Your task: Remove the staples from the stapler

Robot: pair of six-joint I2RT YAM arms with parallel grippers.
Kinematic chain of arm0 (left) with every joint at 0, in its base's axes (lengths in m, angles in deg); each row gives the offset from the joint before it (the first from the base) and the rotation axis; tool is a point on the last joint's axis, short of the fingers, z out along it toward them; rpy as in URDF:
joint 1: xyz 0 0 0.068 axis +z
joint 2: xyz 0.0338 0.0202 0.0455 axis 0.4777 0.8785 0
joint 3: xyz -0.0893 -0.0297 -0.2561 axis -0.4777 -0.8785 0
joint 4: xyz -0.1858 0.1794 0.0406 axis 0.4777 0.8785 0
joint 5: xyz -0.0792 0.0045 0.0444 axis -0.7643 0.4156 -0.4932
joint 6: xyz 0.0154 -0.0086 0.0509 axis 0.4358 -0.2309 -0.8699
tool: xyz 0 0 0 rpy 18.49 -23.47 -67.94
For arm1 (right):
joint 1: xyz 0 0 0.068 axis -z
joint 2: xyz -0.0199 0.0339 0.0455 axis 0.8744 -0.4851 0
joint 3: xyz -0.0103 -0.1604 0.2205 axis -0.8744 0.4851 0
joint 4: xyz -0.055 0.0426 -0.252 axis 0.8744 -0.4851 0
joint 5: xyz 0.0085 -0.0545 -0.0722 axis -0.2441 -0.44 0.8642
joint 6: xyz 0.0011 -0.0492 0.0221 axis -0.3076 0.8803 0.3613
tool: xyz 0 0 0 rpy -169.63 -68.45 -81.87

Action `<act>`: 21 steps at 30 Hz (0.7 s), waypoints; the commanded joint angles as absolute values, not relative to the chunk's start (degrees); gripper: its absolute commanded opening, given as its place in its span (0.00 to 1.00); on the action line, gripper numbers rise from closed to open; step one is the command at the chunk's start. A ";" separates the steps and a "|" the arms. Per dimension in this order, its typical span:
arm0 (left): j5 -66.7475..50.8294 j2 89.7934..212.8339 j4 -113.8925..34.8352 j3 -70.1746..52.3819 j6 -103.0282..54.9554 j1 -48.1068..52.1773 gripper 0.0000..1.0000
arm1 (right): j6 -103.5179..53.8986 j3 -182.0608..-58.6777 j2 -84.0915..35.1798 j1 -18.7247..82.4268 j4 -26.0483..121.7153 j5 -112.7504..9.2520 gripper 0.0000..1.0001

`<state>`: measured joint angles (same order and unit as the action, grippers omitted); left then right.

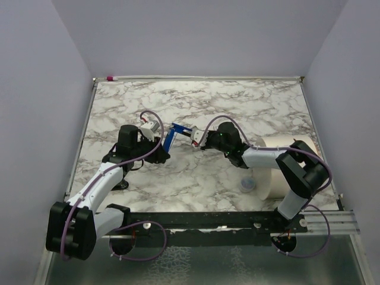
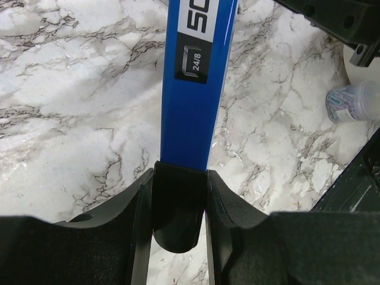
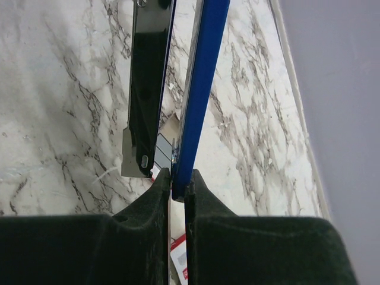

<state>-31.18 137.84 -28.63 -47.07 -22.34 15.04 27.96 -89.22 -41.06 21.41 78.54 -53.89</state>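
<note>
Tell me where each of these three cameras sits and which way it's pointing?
Top external: fixed above and behind the bases, looking down on the marble table; shows the left arm and right arm whole.
Left wrist: rides the left arm, looking along the left gripper, shut on the black end of the stapler; only its two fingers show.
Right wrist: rides the right arm, looking along the right gripper, pinching the stapler's blue top; only its fingers show.
Shared: all three see the stapler and marble table.

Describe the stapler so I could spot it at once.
Look at the middle of the marble table, where two arms meet. Between the left gripper and the right gripper hangs the stapler: slim and bright blue, unlike the fat white roll nearby.
</note>
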 commanded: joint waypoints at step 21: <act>-22.58 134.20 -34.88 -40.92 -10.65 16.05 0.00 | 7.24 -90.92 -37.92 18.99 74.56 -65.04 0.01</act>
